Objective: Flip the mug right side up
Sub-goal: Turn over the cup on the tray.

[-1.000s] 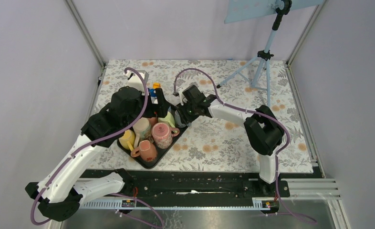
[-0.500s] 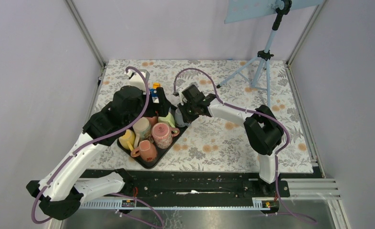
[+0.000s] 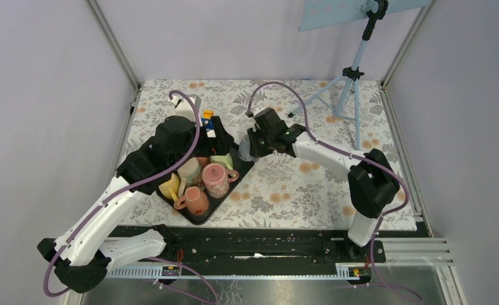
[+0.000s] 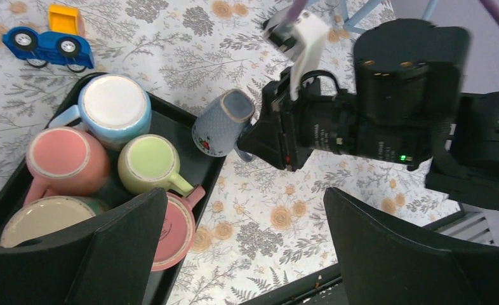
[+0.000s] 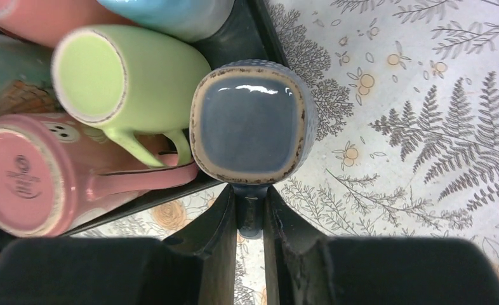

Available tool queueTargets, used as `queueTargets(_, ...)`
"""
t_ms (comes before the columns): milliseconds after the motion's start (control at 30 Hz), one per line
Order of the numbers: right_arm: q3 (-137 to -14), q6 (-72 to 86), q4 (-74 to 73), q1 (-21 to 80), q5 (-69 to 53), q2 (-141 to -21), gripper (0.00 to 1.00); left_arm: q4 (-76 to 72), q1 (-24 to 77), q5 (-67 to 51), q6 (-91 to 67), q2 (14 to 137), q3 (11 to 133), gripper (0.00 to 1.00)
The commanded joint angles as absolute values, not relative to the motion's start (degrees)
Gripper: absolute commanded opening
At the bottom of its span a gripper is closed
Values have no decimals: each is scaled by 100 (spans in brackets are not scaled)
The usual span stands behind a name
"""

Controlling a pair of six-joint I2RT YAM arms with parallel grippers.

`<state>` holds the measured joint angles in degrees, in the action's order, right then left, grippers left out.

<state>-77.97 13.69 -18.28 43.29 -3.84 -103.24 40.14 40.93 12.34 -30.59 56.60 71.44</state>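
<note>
A blue-grey mug (image 5: 253, 124) is held bottom-up, its square glazed base facing the right wrist camera. My right gripper (image 5: 250, 197) is shut on its handle. The mug hangs over the right edge of the black tray (image 5: 244, 32), partly above the flowered cloth. In the left wrist view the mug (image 4: 225, 124) tilts beside the tray corner with the right gripper (image 4: 259, 136) behind it. From above the mug (image 3: 244, 151) sits just right of the tray (image 3: 199, 217). My left gripper (image 4: 245, 197) is open and empty above the cloth, near the tray's right side.
The tray holds several upside-down mugs: light blue (image 4: 110, 105), pink (image 4: 63, 159), green (image 4: 148, 162), dark pink (image 4: 171, 232). A blue and yellow toy truck (image 4: 47, 41) lies beyond the tray. A tripod (image 3: 352, 73) stands at the back right.
My right arm has lifted the blue-grey mug a little at the tray's right edge. My left arm has shifted slightly right.
</note>
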Motion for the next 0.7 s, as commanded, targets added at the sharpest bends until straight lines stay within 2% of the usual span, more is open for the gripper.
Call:
queueTargets(0, -7634, 2083, -1245, 4203, -299, -9544, 0, 3470, 4087, 939, -3424, 5530, 7011, 99)
queueTargets(233, -7337, 3132, -740, 4028, -739, -8734, 0, 2928, 3848, 141, -3864, 5475, 6654, 99)
queueTargets(500, -6799, 4552, 861, 3714, -1608, -8046, 0, 1862, 2879, -1967, -4384, 5454, 6183, 98)
queueTargets(667, -6552, 5417, 1954, 3631, -1887, -7822, 0, 802, 2189, -3287, -5254, 5561, 5827, 96)
